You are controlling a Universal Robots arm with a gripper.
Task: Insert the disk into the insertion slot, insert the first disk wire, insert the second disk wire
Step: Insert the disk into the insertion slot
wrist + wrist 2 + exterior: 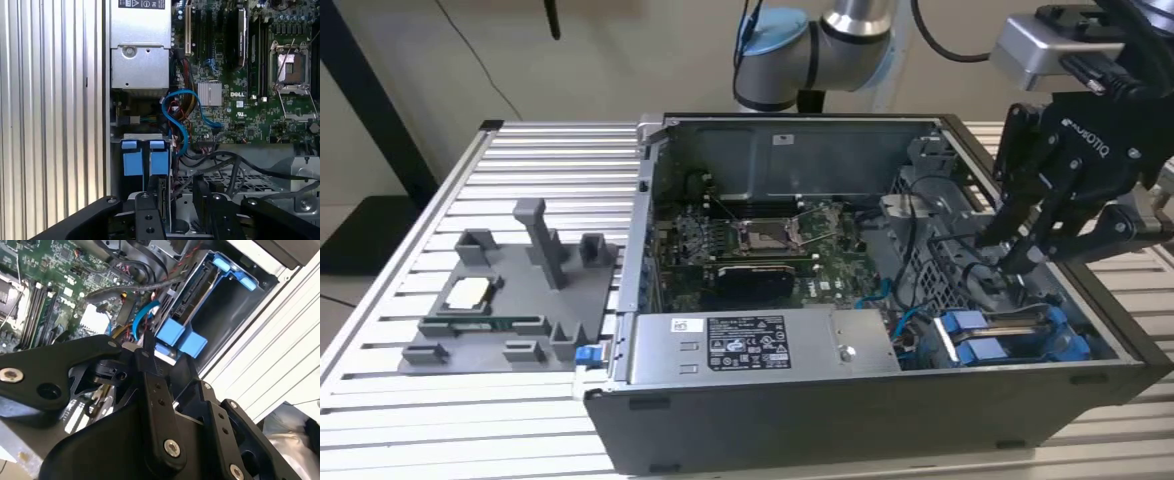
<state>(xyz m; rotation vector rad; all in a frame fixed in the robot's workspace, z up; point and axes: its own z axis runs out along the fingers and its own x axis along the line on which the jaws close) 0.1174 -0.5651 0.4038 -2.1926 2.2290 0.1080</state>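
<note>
Aluminium slatted table (520, 160), open computer case (787, 430), black claw (1014, 265) inside, beige wall (627, 60)

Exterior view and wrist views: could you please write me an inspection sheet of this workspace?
Surface: slatted metal table carrying an open computer case.
Job's things: disk in blue carrier, sitting in the case's corner bay.
Clutter: grey parts tray at the exterior view's left of the case.
Grippers: gripper hangs in the case opening, near the bay.
Cables: blue cable looped beside the motherboard; black wires near the bay.
Surroundings: plain wall behind.
</note>
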